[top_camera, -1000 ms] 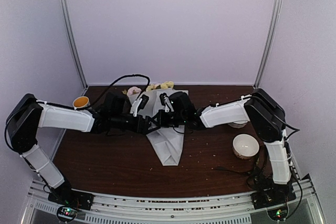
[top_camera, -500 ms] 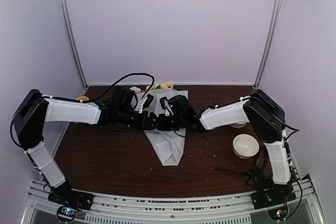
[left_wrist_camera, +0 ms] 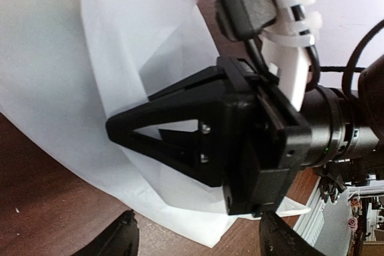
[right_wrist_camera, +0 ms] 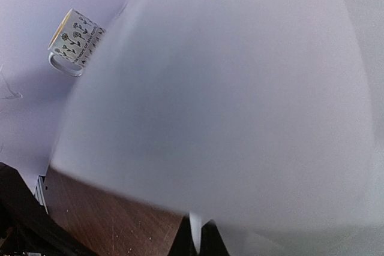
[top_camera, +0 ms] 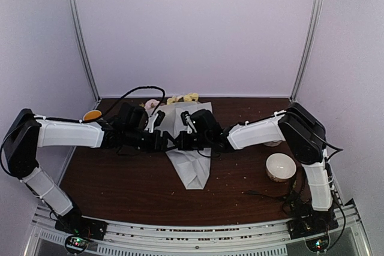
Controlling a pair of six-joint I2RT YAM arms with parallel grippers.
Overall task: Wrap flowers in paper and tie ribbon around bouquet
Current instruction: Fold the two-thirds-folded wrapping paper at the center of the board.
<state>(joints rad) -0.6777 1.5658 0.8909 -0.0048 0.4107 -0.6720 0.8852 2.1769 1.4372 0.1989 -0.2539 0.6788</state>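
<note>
Seen from above, the two arms meet over the middle of the tabletop (top_camera: pixel 120 190) and cover the waist of the bouquet (top_camera: pixel 192 169). Its narrow near end and wider far part show, along with the flowers (top_camera: pixel 183 97) past the wrists — yellow and pale pink, small and blurred. The left end effector (top_camera: pixel 165 142) and right end effector (top_camera: pixel 180 142) are dark lumps close together there, and this view does not show how their fingers stand.

The left wrist camera shows more. Its own fingers (left_wrist_camera: pixel 123 238) are cut off at the bottom edge and stand wide apart with nothing held between them. They sit over the edge of the paper (left_wrist_camera: pixel 90 58), where it meets brown wood. Just ahead is the right end effector (left_wrist_camera: pixel 120 130), its black triangular fingers closed to a single tip over the sheet. Whether that tip touches or pinches the paper cannot be told.

The right wrist camera is almost filled by pale paper (right_wrist_camera: pixel 228 88) — too near to focus. Its fingers (right_wrist_camera: pixel 211 241) barely enter at the bottom edge, together, with a pale sliver between them that I cannot identify. This view shows a printed mug (right_wrist_camera: pixel 75 43) at upper left. Only the top view shows the white bowl (top_camera: pixel 280 166) by the right arm, and a second bowl (top_camera: pixel 273 142) mostly hidden behind that arm.
</note>
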